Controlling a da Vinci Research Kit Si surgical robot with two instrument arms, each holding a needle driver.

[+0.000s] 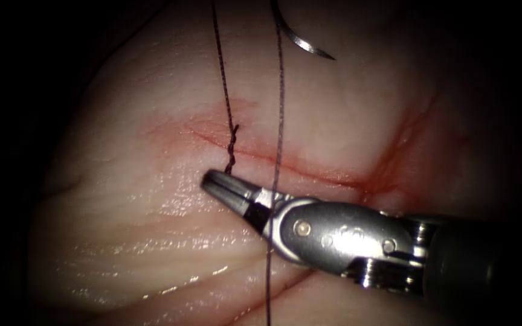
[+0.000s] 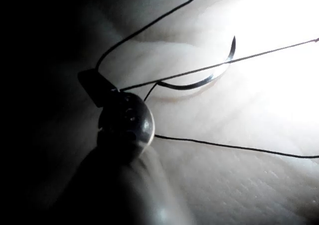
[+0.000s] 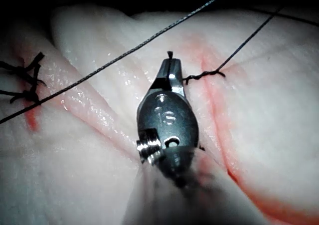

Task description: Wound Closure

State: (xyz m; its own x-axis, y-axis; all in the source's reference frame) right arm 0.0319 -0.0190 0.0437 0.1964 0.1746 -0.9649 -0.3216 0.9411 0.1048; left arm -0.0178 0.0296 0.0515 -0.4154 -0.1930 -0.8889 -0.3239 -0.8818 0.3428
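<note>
The cut (image 1: 309, 170) runs as a red line across the tissue (image 1: 152, 241). A twisted knot of thread (image 1: 232, 151) sits on its left part. My right tool (image 1: 217, 184) lies just below the knot, jaws shut on the short thread tail (image 3: 170, 54). From the knot, one strand rises taut to the upper edge. In the left wrist view my left tool (image 2: 91, 87) is shut on the thread (image 2: 149, 25). The curved needle (image 1: 302, 41) rests beyond the cut, outside the tissue, held by neither tool; the needle (image 2: 199, 81) trails thread from its blunt end.
A second long strand (image 1: 278, 181) crosses the cut vertically, just right of the knot and over the right tool's wrist. Earlier stitch knots with cut ends (image 3: 27, 80) sit farther along the tissue. Red fluid (image 1: 388, 175) stains the cut's right end.
</note>
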